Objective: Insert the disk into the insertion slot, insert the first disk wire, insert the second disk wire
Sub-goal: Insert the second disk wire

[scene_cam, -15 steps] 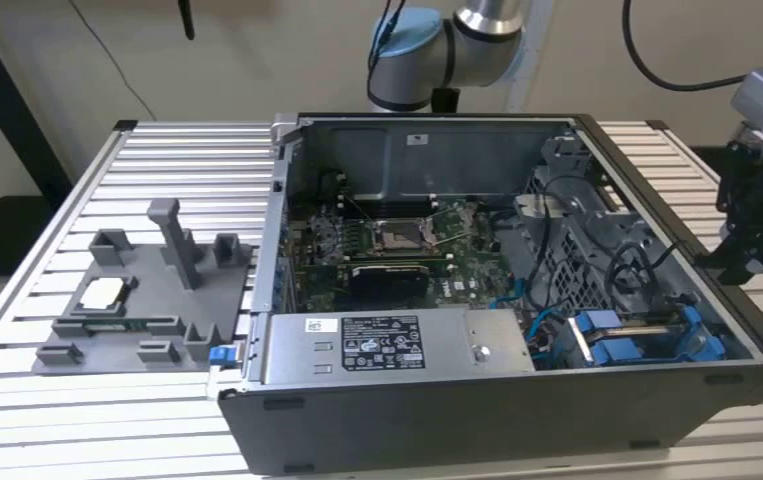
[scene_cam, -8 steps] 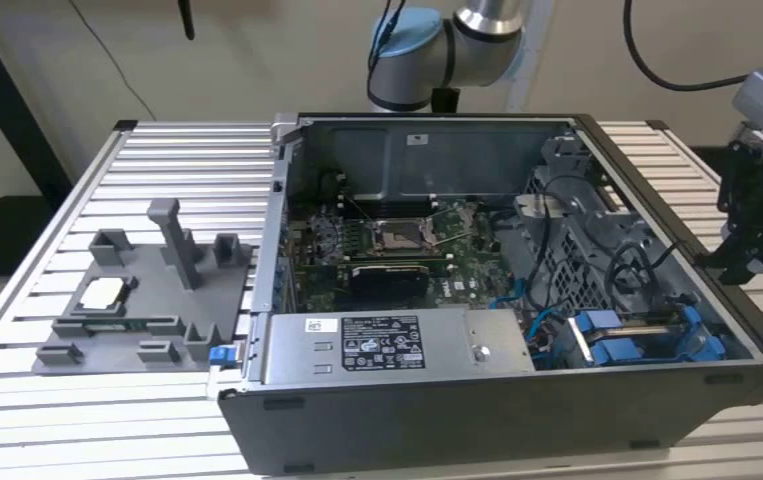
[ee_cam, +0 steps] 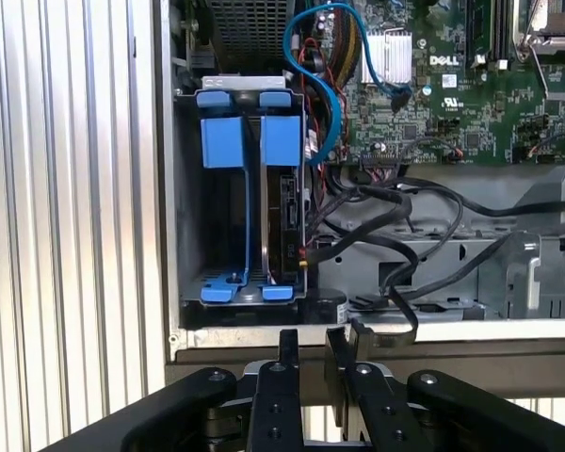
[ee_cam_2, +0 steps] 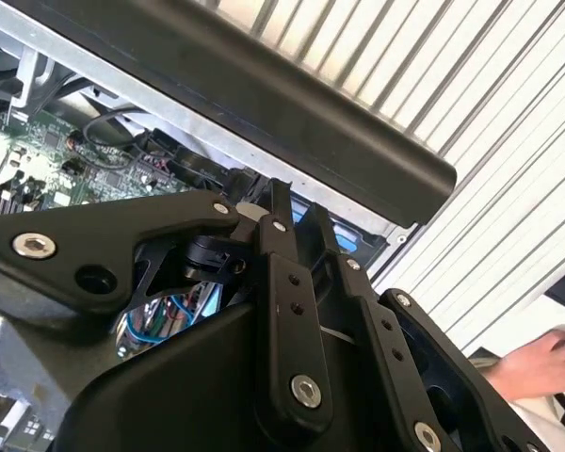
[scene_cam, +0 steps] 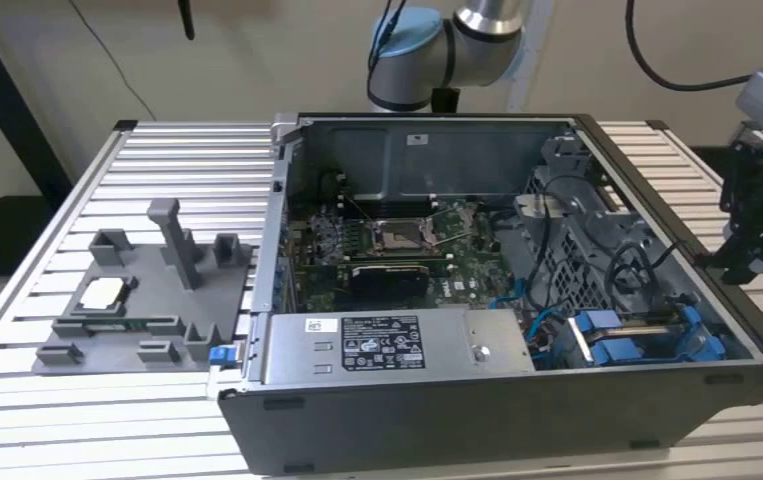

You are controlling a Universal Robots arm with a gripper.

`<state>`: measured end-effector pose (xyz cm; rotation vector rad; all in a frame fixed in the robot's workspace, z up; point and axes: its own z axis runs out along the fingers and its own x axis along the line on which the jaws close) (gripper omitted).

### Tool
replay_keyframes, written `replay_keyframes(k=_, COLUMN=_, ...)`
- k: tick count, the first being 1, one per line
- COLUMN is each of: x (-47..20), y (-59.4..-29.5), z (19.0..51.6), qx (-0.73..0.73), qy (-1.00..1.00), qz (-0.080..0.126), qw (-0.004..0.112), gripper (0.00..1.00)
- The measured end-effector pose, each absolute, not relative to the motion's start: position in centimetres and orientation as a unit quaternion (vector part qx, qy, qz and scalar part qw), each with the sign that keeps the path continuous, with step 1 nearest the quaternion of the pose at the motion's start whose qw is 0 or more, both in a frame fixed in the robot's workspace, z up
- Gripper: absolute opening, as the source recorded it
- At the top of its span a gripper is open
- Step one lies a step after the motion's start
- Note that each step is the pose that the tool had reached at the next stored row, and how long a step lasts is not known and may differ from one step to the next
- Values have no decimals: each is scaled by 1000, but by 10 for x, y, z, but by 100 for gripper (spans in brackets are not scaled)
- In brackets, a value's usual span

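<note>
Gripper [ee_cam_2: 298,215]: black linkage, foreground of the frame;
Case wall [ee_cam_2: 311,113]: dark bar beyond it; green circuit board [ee_cam_2: 47,141] inside;
Ribbed table [ee_cam_2: 508,141]: outside the case (a hand [ee_cam_2: 541,363] at the frame's edge)

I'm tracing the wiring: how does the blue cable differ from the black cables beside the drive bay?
The blue cable is one bright strand looping over the motherboard; the black cables are several, lying across the grey metal beside it. Both pass close to the drive bay.

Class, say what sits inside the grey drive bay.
Two blue carriers stand side by side in the drive bay; one holds a disk, dark edge showing. The carriers cover its faces.
</note>
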<state>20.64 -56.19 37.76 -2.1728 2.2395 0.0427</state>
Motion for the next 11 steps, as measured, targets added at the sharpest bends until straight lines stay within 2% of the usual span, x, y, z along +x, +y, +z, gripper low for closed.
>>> replay_keyframes(k=11, x=211, y=-562, z=378, qx=-696, qy=718, qz=15, qw=9, gripper=26)
